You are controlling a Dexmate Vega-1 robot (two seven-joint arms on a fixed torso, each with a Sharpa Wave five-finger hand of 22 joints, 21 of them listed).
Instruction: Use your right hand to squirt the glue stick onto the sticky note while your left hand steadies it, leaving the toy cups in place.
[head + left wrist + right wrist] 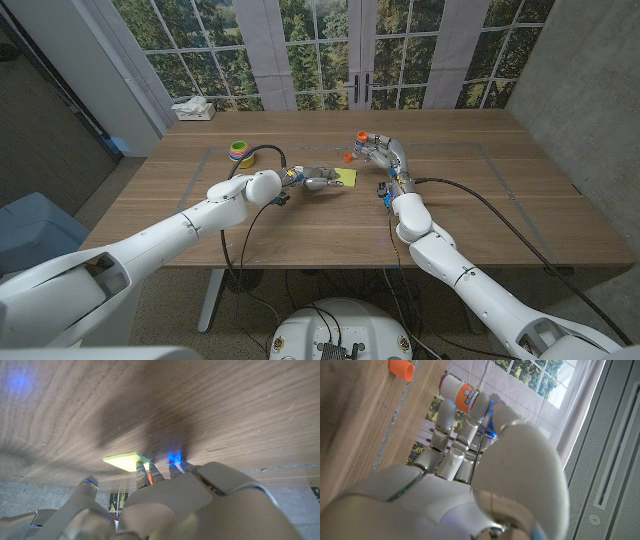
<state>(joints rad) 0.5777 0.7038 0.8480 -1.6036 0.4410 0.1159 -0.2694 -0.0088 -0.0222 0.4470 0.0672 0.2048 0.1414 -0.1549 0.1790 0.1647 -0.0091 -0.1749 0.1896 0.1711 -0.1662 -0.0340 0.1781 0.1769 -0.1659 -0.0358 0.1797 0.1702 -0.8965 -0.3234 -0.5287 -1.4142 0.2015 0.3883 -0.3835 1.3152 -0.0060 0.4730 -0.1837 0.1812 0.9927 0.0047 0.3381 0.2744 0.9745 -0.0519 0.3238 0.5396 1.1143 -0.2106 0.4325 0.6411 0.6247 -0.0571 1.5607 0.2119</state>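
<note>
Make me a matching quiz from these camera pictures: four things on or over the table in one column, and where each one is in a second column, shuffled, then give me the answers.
Things:
1. glue stick
2. sticky note
3. orange cap
4. toy cups

Places:
A. stacked on the table, far left side
B. under the left hand's fingertips
C. held in the right hand
D. lying loose on the table near the right hand

Pairs: 1-C, 2-B, 3-D, 4-A
</note>
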